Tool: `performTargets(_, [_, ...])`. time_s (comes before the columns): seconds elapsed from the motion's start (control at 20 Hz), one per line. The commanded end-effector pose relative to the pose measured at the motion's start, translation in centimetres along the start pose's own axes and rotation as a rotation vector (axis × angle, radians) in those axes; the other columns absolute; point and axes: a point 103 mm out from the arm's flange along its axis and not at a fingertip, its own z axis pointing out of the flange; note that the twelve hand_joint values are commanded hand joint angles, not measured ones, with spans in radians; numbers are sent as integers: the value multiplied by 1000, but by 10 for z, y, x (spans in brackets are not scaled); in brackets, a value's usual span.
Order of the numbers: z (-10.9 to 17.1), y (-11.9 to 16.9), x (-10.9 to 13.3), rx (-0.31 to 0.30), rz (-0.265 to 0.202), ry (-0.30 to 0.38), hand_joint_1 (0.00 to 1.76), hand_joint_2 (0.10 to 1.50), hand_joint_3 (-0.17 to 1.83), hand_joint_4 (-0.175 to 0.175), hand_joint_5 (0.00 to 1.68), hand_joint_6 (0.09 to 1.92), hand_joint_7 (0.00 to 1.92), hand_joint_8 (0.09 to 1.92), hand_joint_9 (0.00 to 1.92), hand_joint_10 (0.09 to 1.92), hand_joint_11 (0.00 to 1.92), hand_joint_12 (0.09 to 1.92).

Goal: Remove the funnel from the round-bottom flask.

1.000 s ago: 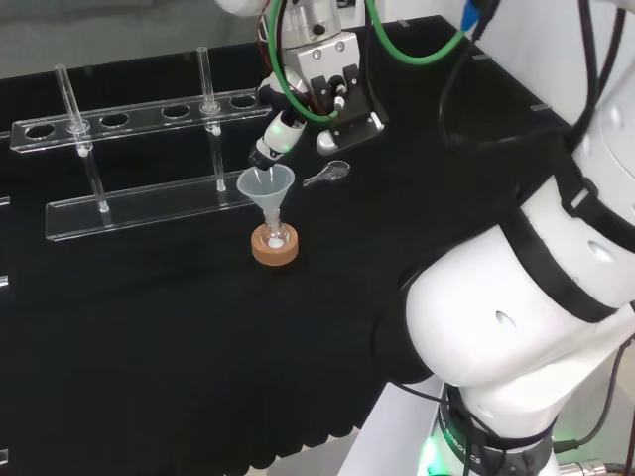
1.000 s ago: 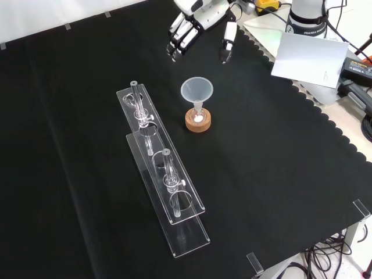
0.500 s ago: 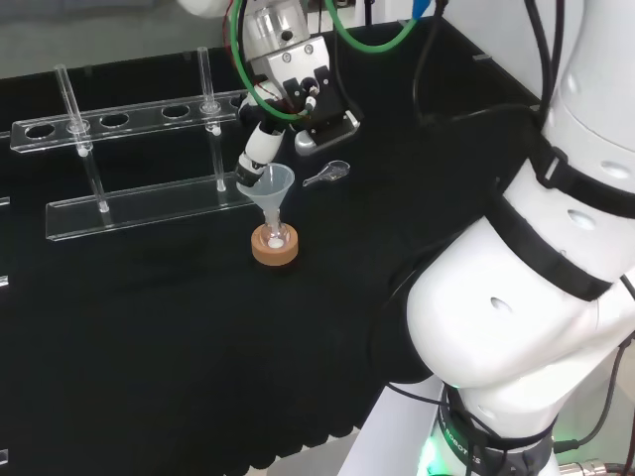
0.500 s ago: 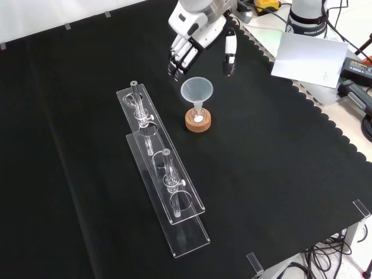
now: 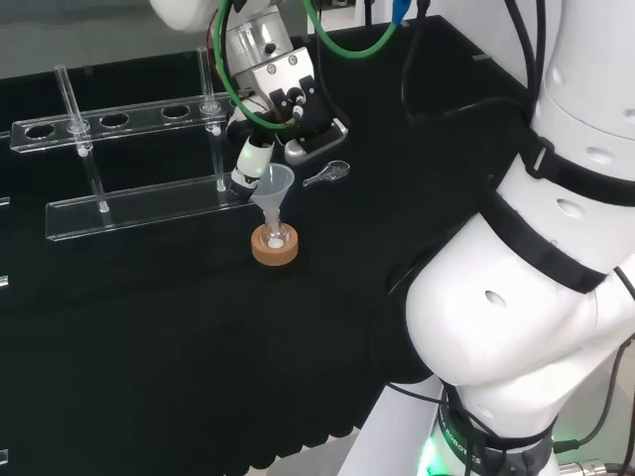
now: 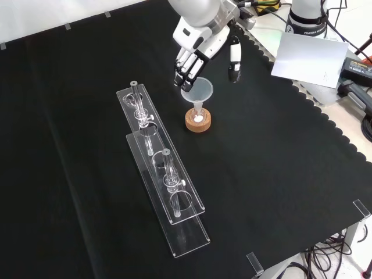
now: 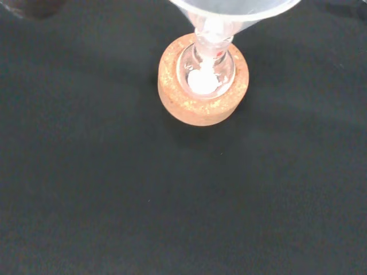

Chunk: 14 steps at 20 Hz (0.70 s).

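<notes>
You are looking at a task that is barely begun: the funnel (image 6: 197, 91) is sitting with its stem down in the neck of the round-bottom flask (image 7: 205, 73), and lifting it out and setting it aside is all still ahead of you. The hand (image 6: 200, 43) is hanging just above the funnel's rim, fingers (image 6: 187, 71) pointing down at one side of the cone and the thumb (image 6: 234, 60) standing apart on the other side, so it is spread wide and gripping nothing. From the front view the fingertips are looking close to the rim, though whether they are touching it is not something you can tell.

Directly beneath the hand, the flask is resting in a cork ring (image 5: 275, 249) on the black cloth (image 6: 279, 151). The wrist view is showing you a small white lump at the bottom of the flask; the funnel cone itself is looking empty. Beyond the fingers, a clear rack (image 6: 165, 192) is holding a few glass tubes
</notes>
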Motion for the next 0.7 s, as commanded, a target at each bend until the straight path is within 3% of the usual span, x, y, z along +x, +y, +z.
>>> performTargets(0.05, [10, 14, 2, 68, 44, -36, 673, 775, -80, 26, 3, 87, 0, 87, 0, 808, 288, 1517])
performTargets(0.25, [15, 21, -1, 90, 47, -46, 679, 773, -80, 30, 0, 87, 0, 87, 0, 801, 287, 1516])
performTargets(0.35, [14, 25, 2, 119, 54, -98, 680, 773, -80, 31, 0, 87, 0, 87, 0, 798, 286, 1516])
performTargets(0.7, [15, 28, -6, 101, 60, -73, 682, 773, -80, 38, 0, 87, 0, 87, 0, 787, 273, 1514])
